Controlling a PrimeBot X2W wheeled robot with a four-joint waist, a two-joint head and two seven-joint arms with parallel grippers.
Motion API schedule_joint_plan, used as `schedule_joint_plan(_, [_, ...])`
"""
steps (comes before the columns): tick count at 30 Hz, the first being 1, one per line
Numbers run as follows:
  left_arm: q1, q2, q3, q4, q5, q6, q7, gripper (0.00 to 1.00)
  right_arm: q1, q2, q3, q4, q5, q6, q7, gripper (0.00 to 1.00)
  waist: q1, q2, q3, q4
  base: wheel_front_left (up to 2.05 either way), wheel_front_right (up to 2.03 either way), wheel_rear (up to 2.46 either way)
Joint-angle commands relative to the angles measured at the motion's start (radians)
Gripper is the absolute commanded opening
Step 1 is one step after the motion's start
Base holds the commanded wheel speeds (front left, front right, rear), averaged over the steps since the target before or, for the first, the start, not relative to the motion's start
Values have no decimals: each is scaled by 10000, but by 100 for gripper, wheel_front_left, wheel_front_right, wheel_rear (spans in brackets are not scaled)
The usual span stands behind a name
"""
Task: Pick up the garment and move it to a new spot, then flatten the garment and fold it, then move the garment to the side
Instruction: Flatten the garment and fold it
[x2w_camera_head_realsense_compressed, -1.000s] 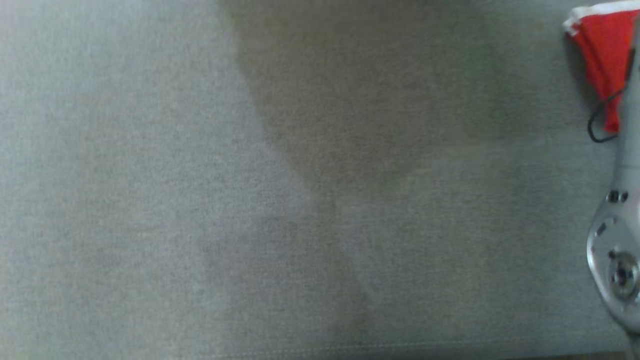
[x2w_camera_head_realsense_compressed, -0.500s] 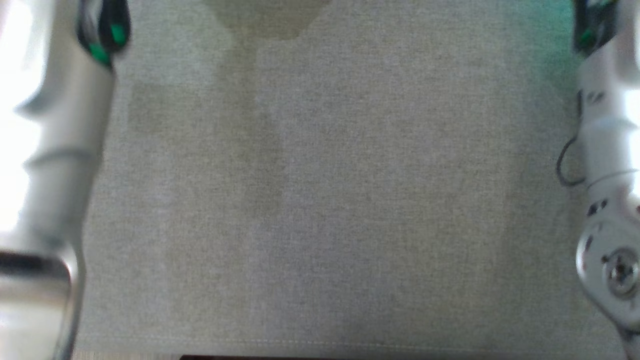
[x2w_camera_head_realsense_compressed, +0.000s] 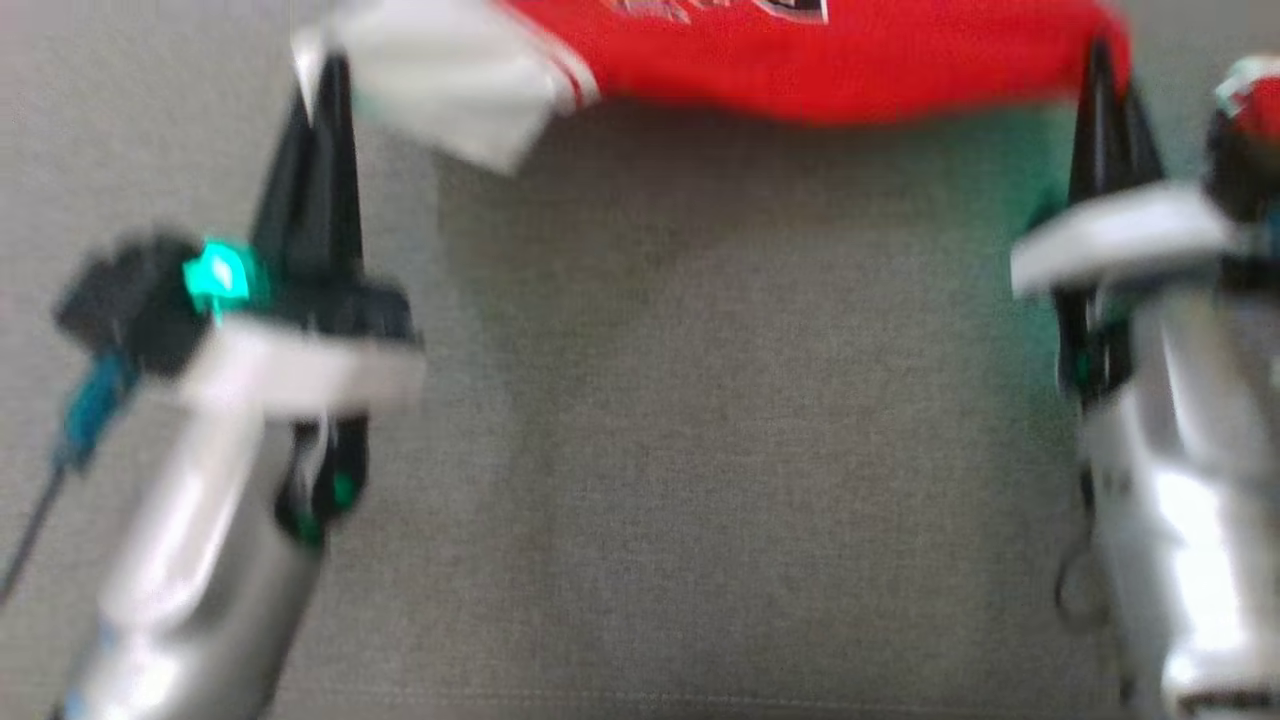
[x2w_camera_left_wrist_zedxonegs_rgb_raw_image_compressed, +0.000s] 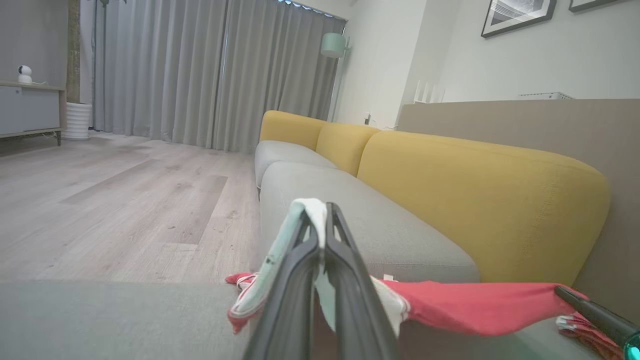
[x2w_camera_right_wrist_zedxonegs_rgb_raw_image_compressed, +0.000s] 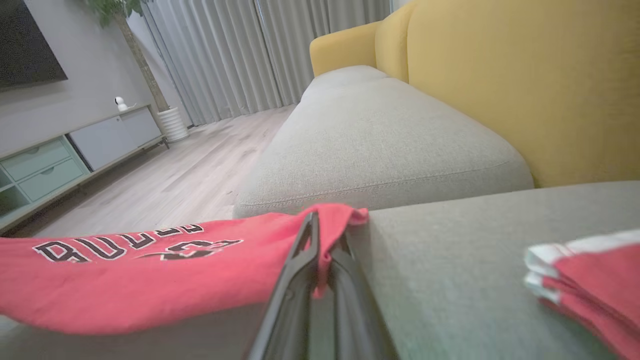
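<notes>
Lettering in black with white outlines ran across the red sports jersey with white trim (x2w_camera_right_wrist_zedxonegs_rgb_raw_image_compressed: 125, 280). Its letters read BULLS. The jersey hung stretched just above the grey fabric sofa seat cushion (x2w_camera_head_realsense_compressed: 720, 420), with its long axis running side to side across that cushion. The left gripper (x2w_camera_head_realsense_compressed: 333, 70) was clamped tight on the jersey's white-edged end and the right gripper (x2w_camera_head_realsense_compressed: 1100, 55) was pinched on its red end. A second red-and-white cloth bundle (x2w_camera_right_wrist_zedxonegs_rgb_raw_image_compressed: 585, 285) lay on the cushion's right part.
</notes>
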Motion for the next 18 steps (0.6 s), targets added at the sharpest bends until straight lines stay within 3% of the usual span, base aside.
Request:
schedule_joint_plan(1, [467, 492, 345, -782, -129, 191, 58, 0, 654, 207, 224, -731, 260, 65, -109, 0, 3, -1, -912, 31, 0, 0, 0])
schedule_joint_plan(4, [1391, 641, 236, -1350, -224, 380, 265, 0, 1610, 207, 169, -1389, 475, 65, 40, 0, 3, -1, -1365, 64, 0, 0, 0])
schedule_joint_plan(11, [4364, 1064, 256, -3203, -680, 1269, 668, 0, 5162, 207, -108, -4188, 1253, 65, 1140, 0, 3, -1, -2638, 136, 0, 0, 0])
schedule_joint_plan(18, [6781, 1561, -67, -4696, -813, 1983, 1218, 0, 7982, 208, -379, -6796, 1590, 65, 2561, 0, 3, -1, -3037, 126, 0, 0, 0])
